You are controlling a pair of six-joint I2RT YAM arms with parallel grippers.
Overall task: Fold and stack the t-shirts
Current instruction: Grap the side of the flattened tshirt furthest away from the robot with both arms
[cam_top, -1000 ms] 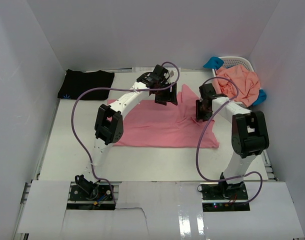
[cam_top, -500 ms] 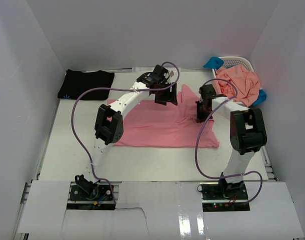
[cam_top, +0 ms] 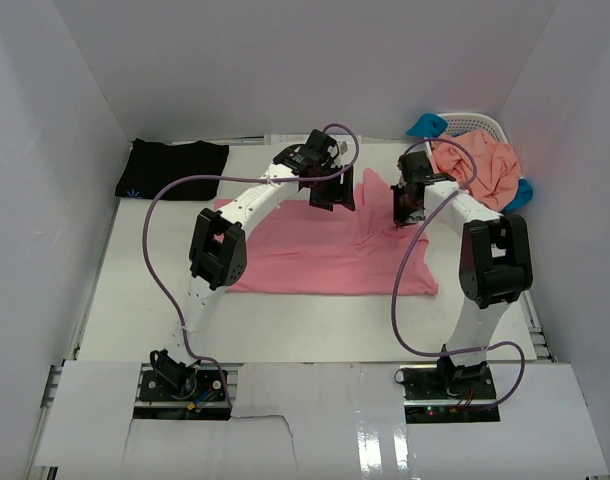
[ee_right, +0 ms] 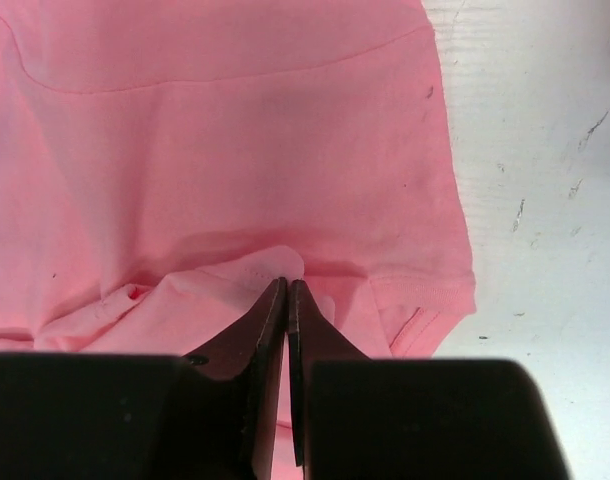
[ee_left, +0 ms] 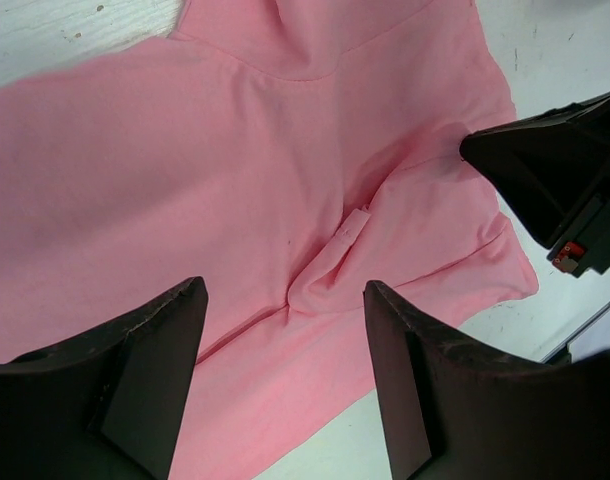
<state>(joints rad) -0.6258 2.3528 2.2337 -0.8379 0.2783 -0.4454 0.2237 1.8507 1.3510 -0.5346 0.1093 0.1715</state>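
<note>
The rose-pink t-shirt (cam_top: 315, 255) lies spread flat on the white desk (cam_top: 285, 320), in the middle between the two arms. The right hand (ee_right: 286, 284) is down on the shirt's far right part. Its two fingers are pressed together with only a hairline slit between them, and a small raised fold of pink cloth is pinched at their tips, close to a hemmed edge of the shirt. In the left wrist view, creases in the cloth run toward that pinched spot.

The left hand (ee_left: 282, 300) hovers above the far middle of the same shirt. Its fingers are spread wide and hold nothing; only pink cloth with a low bunched ridge shows below the gap.

The black t-shirt (cam_top: 172, 167) lies folded in the desk's far left corner, well apart from the pink one, with a tiny blue mark at its near left edge. In the far right corner stands the white lattice basket (cam_top: 490, 125). The salmon-orange t-shirt (cam_top: 480, 165) is heaped in it and hangs over its near rim. A bright blue t-shirt (cam_top: 425, 125) peeks out at the basket's left side. A purple cable (cam_top: 160, 250) loops along each arm.
</note>
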